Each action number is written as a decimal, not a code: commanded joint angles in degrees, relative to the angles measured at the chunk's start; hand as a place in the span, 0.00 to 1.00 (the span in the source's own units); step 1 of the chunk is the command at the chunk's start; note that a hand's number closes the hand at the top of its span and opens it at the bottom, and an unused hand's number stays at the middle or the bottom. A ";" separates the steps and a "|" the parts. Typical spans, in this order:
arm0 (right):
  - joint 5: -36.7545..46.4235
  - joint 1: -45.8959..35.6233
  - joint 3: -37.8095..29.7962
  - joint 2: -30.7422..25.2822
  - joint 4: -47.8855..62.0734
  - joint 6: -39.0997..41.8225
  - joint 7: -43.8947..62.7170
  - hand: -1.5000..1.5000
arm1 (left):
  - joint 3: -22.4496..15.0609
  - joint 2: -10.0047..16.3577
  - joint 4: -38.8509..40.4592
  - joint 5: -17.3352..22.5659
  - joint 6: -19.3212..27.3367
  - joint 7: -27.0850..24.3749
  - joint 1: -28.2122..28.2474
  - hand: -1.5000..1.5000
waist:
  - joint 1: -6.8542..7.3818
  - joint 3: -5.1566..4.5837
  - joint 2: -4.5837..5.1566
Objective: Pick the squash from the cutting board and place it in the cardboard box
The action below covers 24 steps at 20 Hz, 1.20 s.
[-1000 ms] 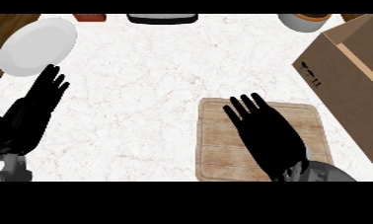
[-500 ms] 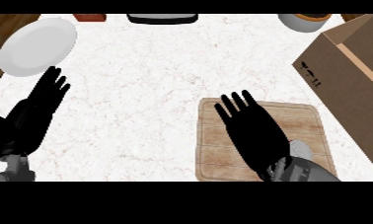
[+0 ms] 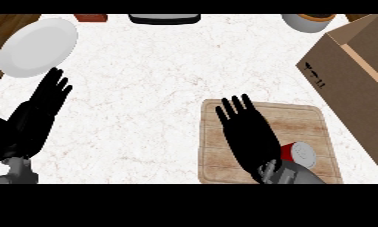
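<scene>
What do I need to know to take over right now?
Right hand: open, flat over the board, holding nothing.
Left hand: open, resting at the view's left edge.
A red item with a pale round end lies on the board beside the right wrist; no clear squash shows.
Box: at the right edge.
Done: nothing picked.
Left: grasp, carry to box, release.

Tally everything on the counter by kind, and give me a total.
Plate: 1
Cutting board: 1
Cardboard box: 1
Red-and-white item on the board: 1
Grey bowl: 1
Black tray: 1
Red-brown block: 1
Total: 7
</scene>
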 commanded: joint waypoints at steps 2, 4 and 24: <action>5.90 4.06 2.40 -1.92 3.19 -5.97 -1.52 0.00 | 0.15 -1.51 -0.80 -1.48 0.42 0.66 0.29 0.50 | -0.01 0.01 0.01; 5.63 -0.23 -0.90 0.28 3.94 -0.45 -3.07 0.00 | 0.99 -1.74 -0.41 -0.99 -0.64 1.12 -0.82 0.50 | 0.01 0.00 0.00; 14.49 1.69 -6.26 1.07 12.57 -4.59 -12.86 0.00 | 3.61 -3.97 -0.07 -3.73 -3.11 2.34 -2.06 0.50 | -0.01 0.00 0.01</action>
